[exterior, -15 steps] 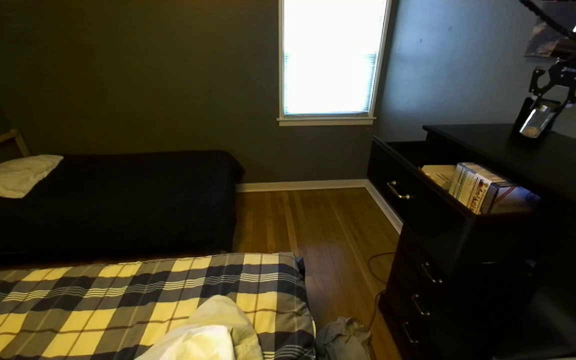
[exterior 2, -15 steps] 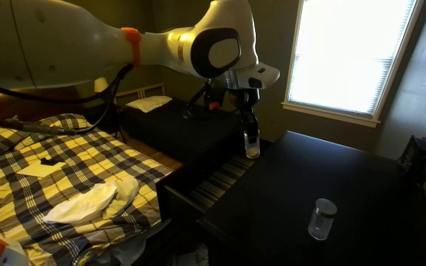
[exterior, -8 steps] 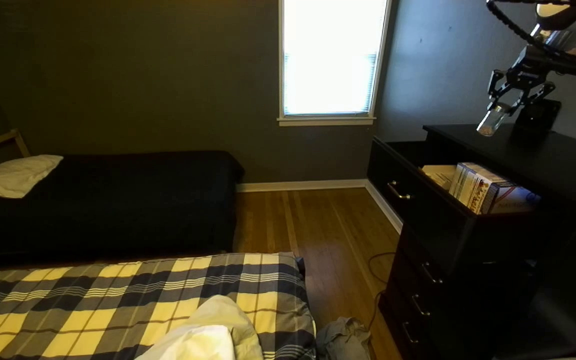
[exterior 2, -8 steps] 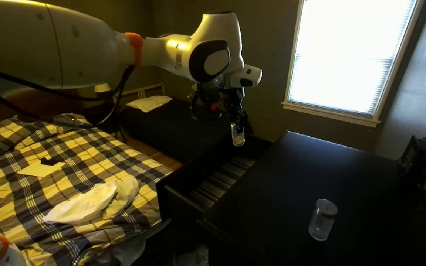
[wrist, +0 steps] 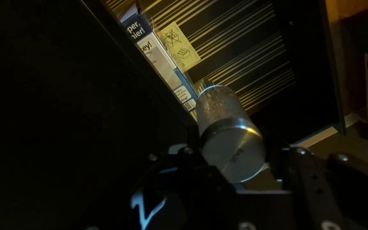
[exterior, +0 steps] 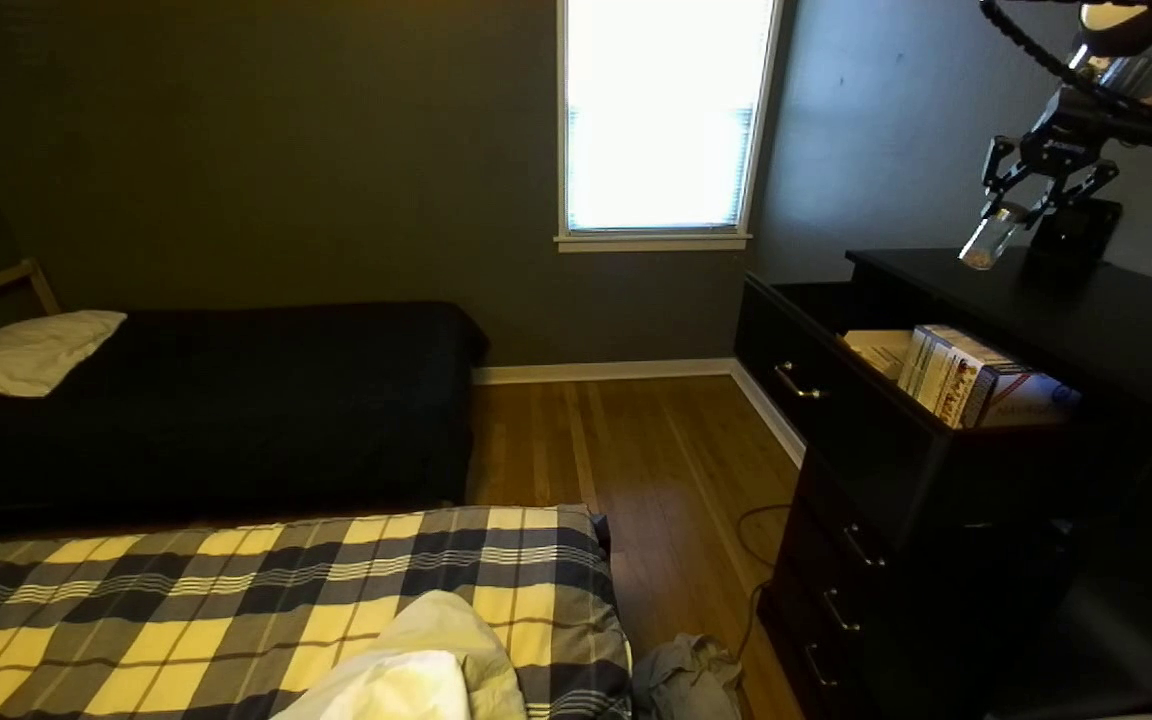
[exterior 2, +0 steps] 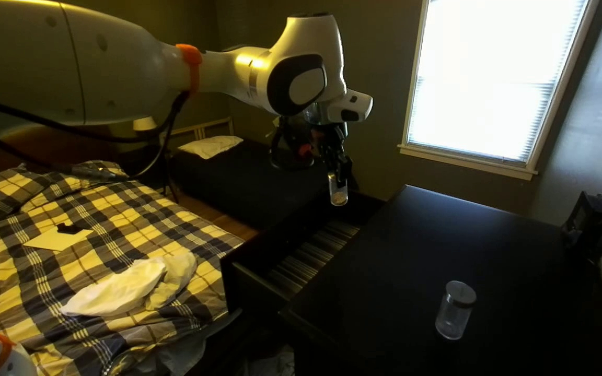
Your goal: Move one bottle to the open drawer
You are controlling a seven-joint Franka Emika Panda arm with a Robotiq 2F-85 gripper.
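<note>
One bottle is grasped near its metallic lid by the hand, which is clenched around it, and is held tilted in the air over the open drawer, apart from its rim. Along one long side the drawer is bounded by the edge of the black counter; in the wrist view, striped lining is exposed between a printed box and the drawer's dark wall. Two bottles are counted in an exterior view, the second bottle being stood upright on the counter, well apart from the hand. One drawer is pulled out, and three handles are seen below it. Room inside is taken up by boxes or books, whose number cannot be made out; a pale label is seen beside the printed box. Farther along the counter, a dark object is set. A plaid bed and a dark-covered bed are shown in both exterior views.
</note>
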